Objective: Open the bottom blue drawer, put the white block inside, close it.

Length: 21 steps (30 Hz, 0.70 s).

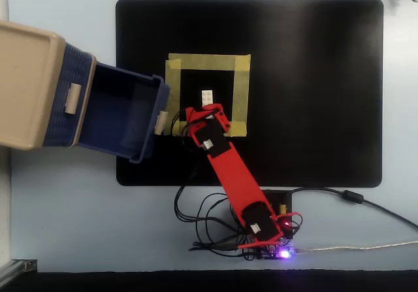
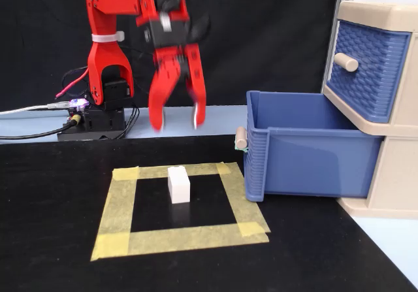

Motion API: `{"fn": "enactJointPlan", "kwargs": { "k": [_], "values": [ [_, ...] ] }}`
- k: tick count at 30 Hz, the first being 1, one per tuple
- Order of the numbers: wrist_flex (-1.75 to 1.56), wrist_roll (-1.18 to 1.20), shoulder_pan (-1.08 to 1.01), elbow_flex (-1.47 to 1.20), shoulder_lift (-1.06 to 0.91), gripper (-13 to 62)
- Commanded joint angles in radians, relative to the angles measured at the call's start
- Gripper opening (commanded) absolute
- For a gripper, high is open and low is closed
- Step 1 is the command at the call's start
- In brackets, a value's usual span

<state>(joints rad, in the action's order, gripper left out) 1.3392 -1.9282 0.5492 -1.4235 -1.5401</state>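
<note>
The bottom blue drawer (image 1: 124,115) (image 2: 307,145) is pulled far out of the beige cabinet (image 1: 29,86) (image 2: 385,181), and what shows of its inside is empty. Its beige handle (image 2: 240,137) faces the tape square. The white block (image 1: 207,97) (image 2: 177,183) stands on the black mat inside the yellow tape square (image 2: 179,207). My red gripper (image 2: 176,121) (image 1: 204,113) hangs open above and just behind the block, fingers pointing down, holding nothing.
The upper blue drawer (image 2: 366,60) is shut. The arm's base with its cables and a lit board (image 1: 264,230) (image 2: 85,112) sits at the mat's edge. The black mat (image 1: 313,89) lies on a light table.
</note>
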Motion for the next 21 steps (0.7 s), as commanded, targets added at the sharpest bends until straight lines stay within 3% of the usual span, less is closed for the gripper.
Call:
{"fn": "enactJointPlan", "kwargs": {
  "k": [1, 18, 20, 21],
  "values": [
    [-0.081, -0.02, 0.005, 0.044, 0.028, 33.7],
    [-0.25, -0.012, -0.091, 0.041, 0.265, 33.4],
    [-0.275, -0.015, -0.091, 0.04, 0.279, 30.5],
    [-0.281, -0.012, -0.092, 0.037, 0.281, 24.1]
  ]
}}
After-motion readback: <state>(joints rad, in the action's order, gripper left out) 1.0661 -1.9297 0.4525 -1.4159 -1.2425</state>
